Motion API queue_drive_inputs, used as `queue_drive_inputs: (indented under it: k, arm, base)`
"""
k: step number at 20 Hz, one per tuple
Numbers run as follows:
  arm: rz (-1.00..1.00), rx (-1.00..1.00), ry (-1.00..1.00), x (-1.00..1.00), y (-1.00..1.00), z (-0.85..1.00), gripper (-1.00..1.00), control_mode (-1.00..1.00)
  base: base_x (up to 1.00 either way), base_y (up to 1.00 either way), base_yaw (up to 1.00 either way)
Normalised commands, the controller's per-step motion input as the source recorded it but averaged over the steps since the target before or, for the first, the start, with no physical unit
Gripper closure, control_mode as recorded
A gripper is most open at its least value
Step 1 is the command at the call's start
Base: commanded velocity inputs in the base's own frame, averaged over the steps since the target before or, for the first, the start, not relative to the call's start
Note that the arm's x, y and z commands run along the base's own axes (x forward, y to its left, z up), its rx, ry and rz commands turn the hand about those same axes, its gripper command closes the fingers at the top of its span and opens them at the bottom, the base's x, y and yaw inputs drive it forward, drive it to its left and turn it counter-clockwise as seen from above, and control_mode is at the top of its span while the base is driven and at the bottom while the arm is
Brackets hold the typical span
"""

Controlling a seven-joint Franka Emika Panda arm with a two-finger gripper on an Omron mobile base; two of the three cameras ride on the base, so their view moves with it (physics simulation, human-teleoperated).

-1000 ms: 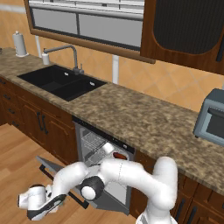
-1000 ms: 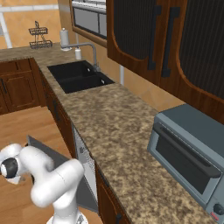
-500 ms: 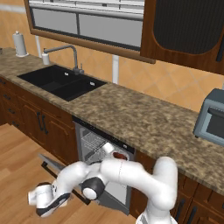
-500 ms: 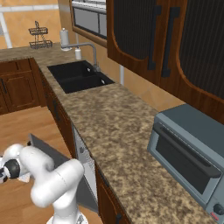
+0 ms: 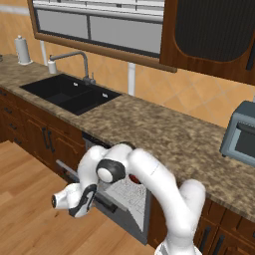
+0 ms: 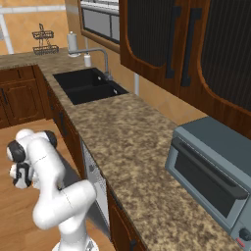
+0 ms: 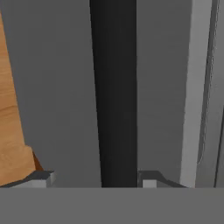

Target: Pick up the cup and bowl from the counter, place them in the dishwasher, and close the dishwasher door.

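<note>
The dishwasher (image 5: 130, 198) stands partly open under the counter (image 5: 164, 133), its white rack showing behind my arm. The dishwasher door (image 5: 133, 223) (image 6: 92, 172) (image 7: 57, 87) leans out, tilted. My gripper (image 5: 88, 198) (image 6: 21, 177) (image 7: 95, 178) is low at the door's outer face. Its fingers are open and stand on either side of the door's dark bar handle (image 7: 113, 87), with a gap on the left side. A red sliver (image 5: 132, 178) shows in the rack; I cannot tell whether it is the cup or the bowl, as my arm hides the rest.
A black sink (image 5: 69, 93) with a faucet (image 5: 74, 59) lies left along the counter. A grey-blue toaster oven (image 6: 211, 176) sits at the right end. Dark wood cabinets (image 5: 35, 137) flank the dishwasher, above the wooden floor (image 5: 30, 219).
My hand has risen and moved right, toward the dishwasher. The door stands steeper than before. The fingers stand wide open around the handle.
</note>
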Motion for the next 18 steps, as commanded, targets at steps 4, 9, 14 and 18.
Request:
queue_drive_inputs:
  k: [4,9,14,18]
  arm:
    - [0.09,-0.11,-0.07,1.0,-1.0,0.28,-1.0,-1.0]
    - [0.13,-0.19,-0.01,1.0,-1.0,-0.01,-1.0,-1.0]
    - [0.11,-0.22,0.0,1.0,-1.0,-0.16,-1.0,-1.0]
    - [0.12,-0.23,0.0,1.0,-1.0,-0.38,-1.0,-1.0]
  base:
    - [0.0,0.0,0.0]
    - [0.0,0.0,0.0]
    - [0.0,0.0,0.0]
    - [0.0,0.0,0.0]
